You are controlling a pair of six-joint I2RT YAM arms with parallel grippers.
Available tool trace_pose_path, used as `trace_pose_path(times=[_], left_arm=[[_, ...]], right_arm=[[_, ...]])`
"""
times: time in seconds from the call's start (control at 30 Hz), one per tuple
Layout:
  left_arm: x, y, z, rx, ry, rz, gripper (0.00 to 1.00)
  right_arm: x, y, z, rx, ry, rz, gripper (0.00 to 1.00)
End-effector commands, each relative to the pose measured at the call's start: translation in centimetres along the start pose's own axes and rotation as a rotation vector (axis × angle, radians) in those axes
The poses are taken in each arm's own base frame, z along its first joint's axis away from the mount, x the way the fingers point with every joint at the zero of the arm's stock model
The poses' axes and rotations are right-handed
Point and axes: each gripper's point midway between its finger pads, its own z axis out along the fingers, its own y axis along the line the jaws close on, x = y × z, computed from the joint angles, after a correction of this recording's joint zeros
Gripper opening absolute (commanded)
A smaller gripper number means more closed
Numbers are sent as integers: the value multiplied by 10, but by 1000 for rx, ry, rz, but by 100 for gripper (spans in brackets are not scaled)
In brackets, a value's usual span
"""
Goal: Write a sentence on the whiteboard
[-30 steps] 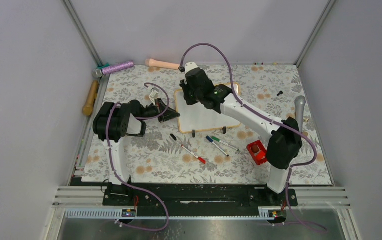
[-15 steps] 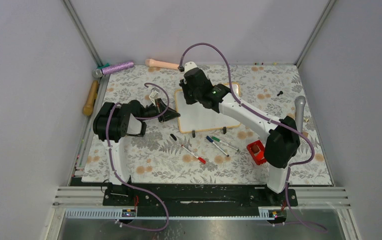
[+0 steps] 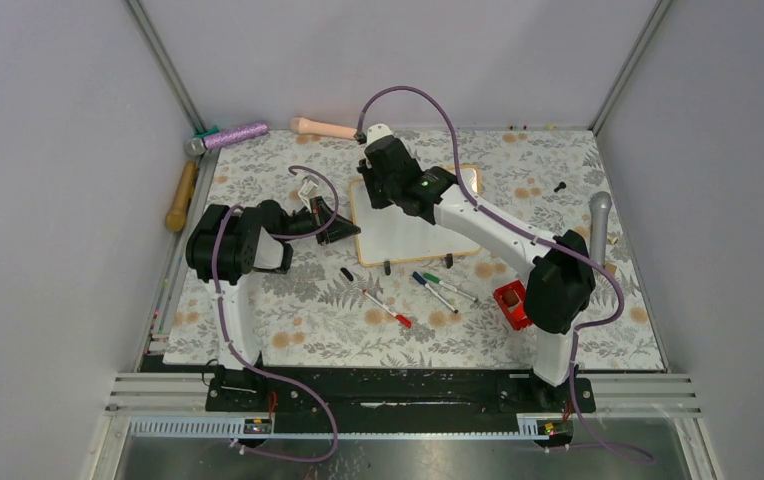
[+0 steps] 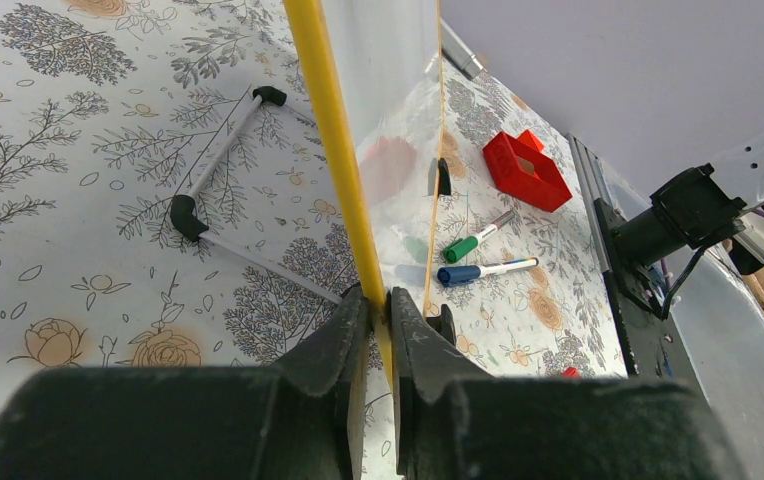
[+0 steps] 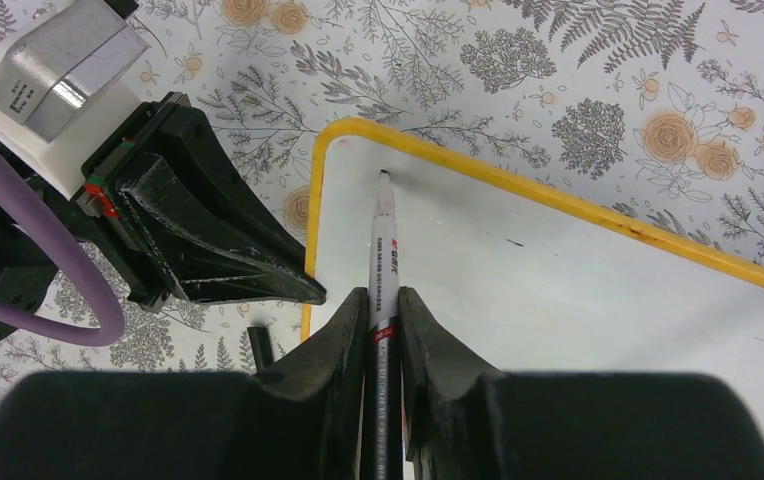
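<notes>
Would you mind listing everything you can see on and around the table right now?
wood-framed white whiteboard: one, table centre, no writing visible
black marker: one, in right gripper, tip near the board's corner
loose pens: three, red-capped pen, blue-capped pen, green-capped pen, in front of the board
small black cap: one, beside the red-capped pen
red plastic open box: one, near right
purple glittery cylinder: one, far left corner
peach cylinder: one, far edge
wooden handle: one, left edge
grey rod: one, right edge
floral table cover: one, grey and orange
left gripper: black, shut on the whiteboard's frame
right gripper: black, shut on the marker
</notes>
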Motion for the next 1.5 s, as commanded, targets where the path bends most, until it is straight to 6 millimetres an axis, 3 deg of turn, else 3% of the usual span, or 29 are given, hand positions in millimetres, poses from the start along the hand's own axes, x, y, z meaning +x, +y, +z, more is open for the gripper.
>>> trace_pose_path(times=[0.0, 0.5, 1.1, 1.23, 1.47], left_arm=[[12, -12, 1, 72, 54, 73, 0], [13, -12, 1, 73, 54, 76, 0], [13, -12, 1, 74, 55, 79, 0], [13, -12, 2, 73, 54, 79, 0], [13, -12, 1, 73, 55, 79, 0]], right_arm=[[-14, 1, -4, 25, -31, -16, 0], [0, 2, -4, 8, 4, -14, 0], [32, 7, -6, -39, 74, 13, 0], [27, 7, -10, -41, 61, 18, 0], [0, 10, -27, -65, -9, 19, 0]])
